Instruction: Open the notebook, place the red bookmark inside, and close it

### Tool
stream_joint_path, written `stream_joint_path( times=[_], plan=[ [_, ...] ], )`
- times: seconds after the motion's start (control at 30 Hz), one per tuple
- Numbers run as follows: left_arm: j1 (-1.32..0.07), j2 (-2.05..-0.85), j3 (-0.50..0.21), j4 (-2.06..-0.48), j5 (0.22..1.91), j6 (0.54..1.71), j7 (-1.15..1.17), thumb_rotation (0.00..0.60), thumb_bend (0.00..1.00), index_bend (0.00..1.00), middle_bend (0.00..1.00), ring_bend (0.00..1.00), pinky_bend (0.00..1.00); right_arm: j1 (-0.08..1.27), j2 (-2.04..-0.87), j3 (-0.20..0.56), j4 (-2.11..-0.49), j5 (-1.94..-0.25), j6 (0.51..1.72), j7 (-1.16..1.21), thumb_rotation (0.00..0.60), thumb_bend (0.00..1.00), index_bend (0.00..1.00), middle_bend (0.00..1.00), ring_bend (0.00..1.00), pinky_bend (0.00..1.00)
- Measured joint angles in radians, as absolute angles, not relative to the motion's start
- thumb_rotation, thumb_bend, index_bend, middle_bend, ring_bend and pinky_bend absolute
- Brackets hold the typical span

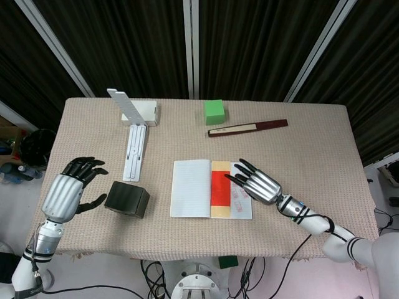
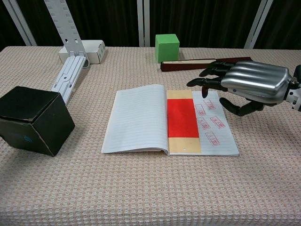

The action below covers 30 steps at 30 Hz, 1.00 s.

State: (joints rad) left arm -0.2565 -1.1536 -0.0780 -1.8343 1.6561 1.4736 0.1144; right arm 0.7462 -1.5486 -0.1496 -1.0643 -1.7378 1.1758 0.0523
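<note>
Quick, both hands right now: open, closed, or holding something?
Left hand: open, empty, beside the black box.
Right hand: open, empty, above the notebook.

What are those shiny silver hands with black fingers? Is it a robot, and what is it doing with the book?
Yes, it is a robot with two arms, and each arm ends in a metal hand. One picture looks down from a camera on its head, the other looks forward from its chest.

On the table lies an open notebook with a red bookmark lying flat on its right page, next to the fold. The right hand hangs over the right edge of the notebook with its fingers spread, holding nothing. The left hand waits at the table's side, also holding nothing, near a black box.

Further back are a green block, a white stand and a long dark red stick.
</note>
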Motion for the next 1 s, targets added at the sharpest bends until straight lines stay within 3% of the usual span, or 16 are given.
stream_joint_path(
  times=[1.0],
  plan=[
    [-0.255, -1.151, -0.075, -1.834, 1.649, 1.476, 0.114, 0.6, 0.16, 0.37, 0.27, 0.19, 0.21, 0.725, -1.69, -0.115, -0.951, -1.745, 1.134, 0.171, 0.6, 0.73, 0.02, 0.29, 0.05, 0.0]
  ],
)
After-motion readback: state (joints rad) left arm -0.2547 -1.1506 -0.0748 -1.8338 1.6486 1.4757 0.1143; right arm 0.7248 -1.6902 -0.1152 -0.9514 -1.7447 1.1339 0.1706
